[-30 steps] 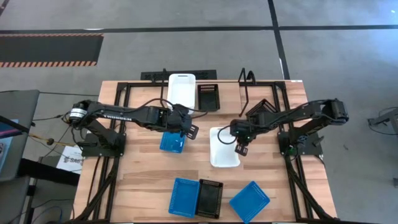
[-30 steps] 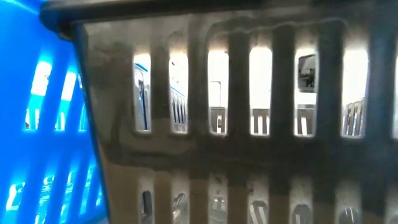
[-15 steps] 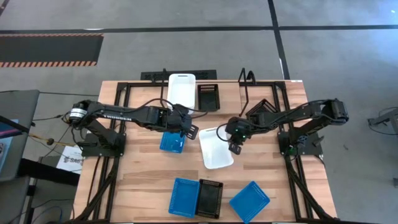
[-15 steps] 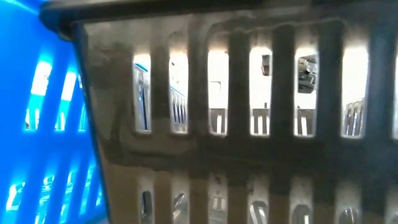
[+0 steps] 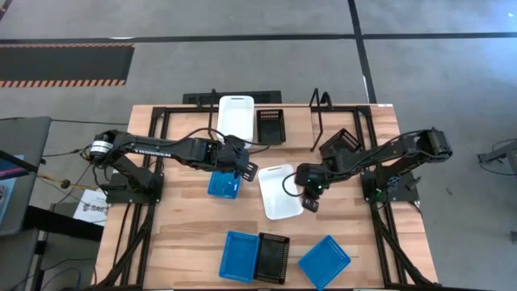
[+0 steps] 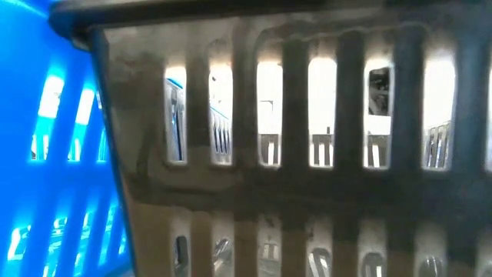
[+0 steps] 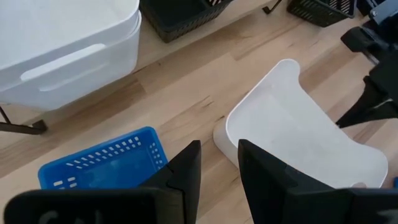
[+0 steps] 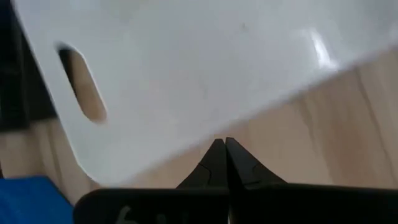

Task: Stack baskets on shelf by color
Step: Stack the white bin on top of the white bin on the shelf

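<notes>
Both arms are matte black, built of slim tube links with chunky joint housings. The left arm [image 5: 153, 148] carries white lettering along its long link, a silver ring at its shoulder joint at 9 o'clock, and black cable looping over the forearm. The right arm [image 5: 388, 151] shows plain black links

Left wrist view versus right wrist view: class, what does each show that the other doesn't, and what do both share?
Only the left wrist view shows the left gripper with a gap between its fingers, a stack of white baskets and a black basket. Only the right wrist view shows the right gripper up close and a handle slot. Both show the loose white basket, a blue basket and the wooden table.
</notes>
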Tool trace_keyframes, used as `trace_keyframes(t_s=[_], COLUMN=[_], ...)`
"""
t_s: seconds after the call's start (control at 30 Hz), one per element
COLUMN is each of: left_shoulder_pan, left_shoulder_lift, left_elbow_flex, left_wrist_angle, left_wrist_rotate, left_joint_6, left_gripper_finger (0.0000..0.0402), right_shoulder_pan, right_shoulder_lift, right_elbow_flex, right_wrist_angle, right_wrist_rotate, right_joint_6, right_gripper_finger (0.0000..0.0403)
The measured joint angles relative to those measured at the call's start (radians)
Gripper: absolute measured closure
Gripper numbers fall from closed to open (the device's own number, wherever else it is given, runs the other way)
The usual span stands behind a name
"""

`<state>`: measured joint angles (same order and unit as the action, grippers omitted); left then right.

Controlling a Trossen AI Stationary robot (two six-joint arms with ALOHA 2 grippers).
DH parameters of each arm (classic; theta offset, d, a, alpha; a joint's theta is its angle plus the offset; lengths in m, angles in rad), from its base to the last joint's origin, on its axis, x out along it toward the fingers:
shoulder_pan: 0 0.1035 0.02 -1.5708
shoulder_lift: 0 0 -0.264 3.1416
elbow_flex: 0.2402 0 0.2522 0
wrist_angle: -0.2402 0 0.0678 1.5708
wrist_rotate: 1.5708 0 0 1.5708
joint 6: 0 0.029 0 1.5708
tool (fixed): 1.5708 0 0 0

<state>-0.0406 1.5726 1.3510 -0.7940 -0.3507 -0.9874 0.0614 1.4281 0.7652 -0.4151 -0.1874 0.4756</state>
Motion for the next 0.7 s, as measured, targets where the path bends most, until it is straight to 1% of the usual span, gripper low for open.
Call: trace_keyframes(t_s=[0.43, 0.7], left_shoulder_pan=[0.0, 0.0], left_shoulder_lift=[0.0, 0.0], left_elbow_flex=[0.0, 0.0], left_wrist_angle=[0.0, 0.0], left_wrist_rotate=[0.002, 0.003], left_joint_6=[-0.001, -0.002], left_gripper_finger=[0.0308, 0.0308], right_shoulder_pan=[-0.009, -0.041], right_shoulder_lift=[0.0, 0.0], right_elbow_flex=[0.0, 0.0], right_wrist_angle=[0.051, 0.226], right_wrist_rotate=[0.002, 0.033], right_joint_6=[-0.001, 0.012], right_gripper_finger=[0.0403, 0.0403])
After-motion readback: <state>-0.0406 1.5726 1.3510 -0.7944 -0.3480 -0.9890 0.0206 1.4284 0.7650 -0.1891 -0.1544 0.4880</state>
